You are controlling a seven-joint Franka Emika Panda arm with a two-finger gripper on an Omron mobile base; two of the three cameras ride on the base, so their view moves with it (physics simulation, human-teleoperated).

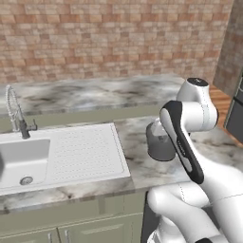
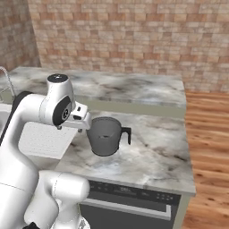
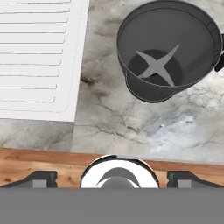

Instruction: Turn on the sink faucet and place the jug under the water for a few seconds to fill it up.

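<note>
The dark grey jug stands upright on the marble counter, just right of the sink's ribbed draining board; its handle points right. In the hand view the jug sits at the upper right, wide mouth up, with a cross-shaped piece at its bottom. My gripper hovers above the counter beside the jug, open, with nothing between its fingertips. The chrome spring-neck sink faucet stands at the far left behind the sink basin. No water stream runs from it. My forearm hides part of the jug in the left base view.
A brick wall backs the raised marble ledge. The counter ends at the right above a dishwasher front, with wood floor beyond. A dark appliance stands at the right edge. Green cabinet doors run below the sink.
</note>
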